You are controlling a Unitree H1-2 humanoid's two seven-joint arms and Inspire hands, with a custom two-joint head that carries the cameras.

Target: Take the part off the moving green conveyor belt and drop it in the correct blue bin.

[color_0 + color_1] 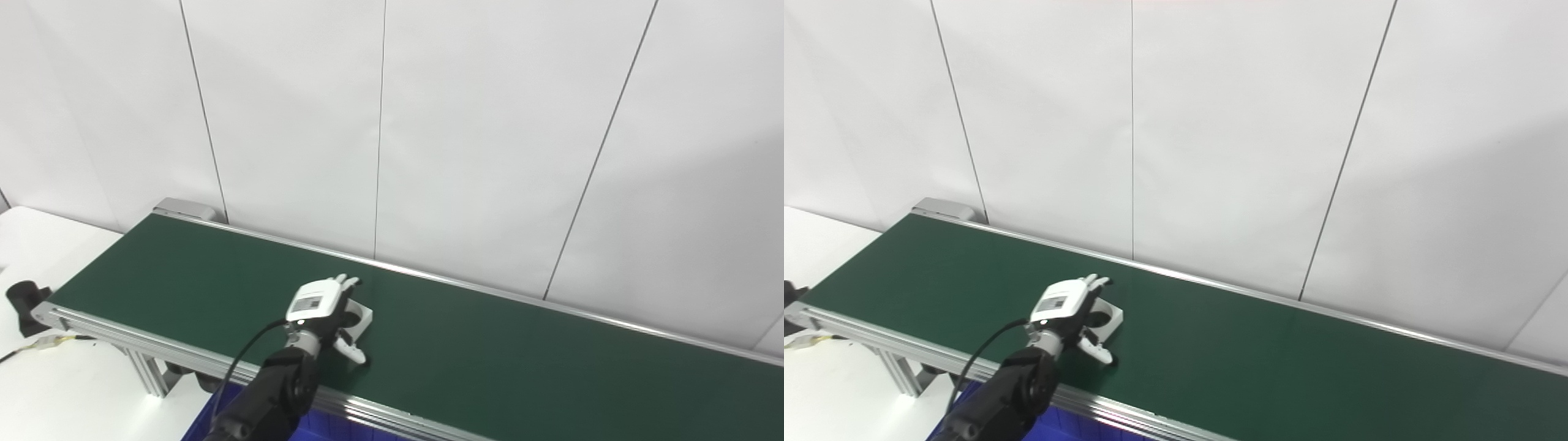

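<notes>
On the green conveyor belt [520, 349] lies a flat white part [362, 318] with a round hole, well in from the belt's left end. My left hand [318, 303] reaches in from the bottom left and sits right over it. The fingers [344, 282] point past its far edge, and the thumb [354, 353] is spread out on the near side. The hand looks open around the part, which rests on the belt. The hand covers the part's left side. My right hand is out of view.
A blue bin [334, 425] shows under the belt's near rail [184, 355] at the bottom edge. A black motor [24, 299] and cables [49, 343] sit on the white table [73, 392] at left. White wall panels stand behind the belt.
</notes>
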